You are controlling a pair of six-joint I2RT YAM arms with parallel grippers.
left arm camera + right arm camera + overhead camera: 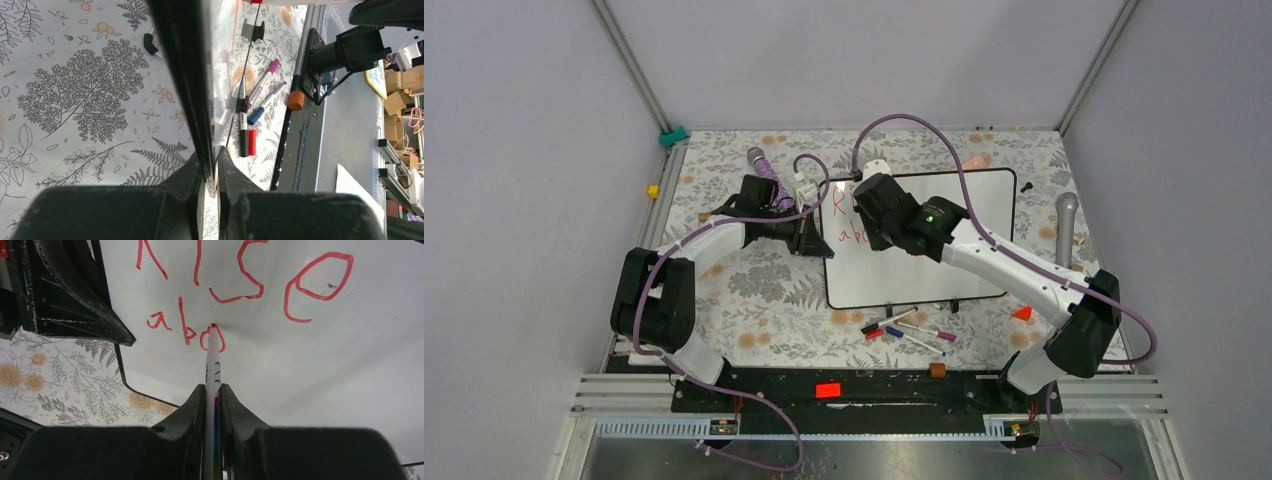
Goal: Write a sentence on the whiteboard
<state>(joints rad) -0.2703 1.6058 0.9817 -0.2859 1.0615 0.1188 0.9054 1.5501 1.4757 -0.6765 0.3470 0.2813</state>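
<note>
Looks roughly halfway done. Can read "Rise" in red on the upper line of the sentence (240, 285), then "abo" underneath. Presumably means finishing that word plus whatever comes after, so plenty left to write.

Got the whiteboard (924, 260) propped at a slant over the table (754, 290), middle to right, between the two arms and a bit skewed.

Got the right tool (213, 395) clenched on a red marker (212, 360), tip touching the board right at the "o". Got the left tool (210, 175) pinched shut on the board's left rim, probably just to steady it.

On the views: only get all the letters from the right wrist. From the top, see the red "R" and "abo" beside the right arm. Need the top one for the layout though: both arms reaching in, board in the middle, spare markers (909, 330) scattered on the table just off the board's near edge. Left wrist gives no writing at all, but confirms the black rim sandwiched between the fingers, and catches those same spare markers close up.
</note>
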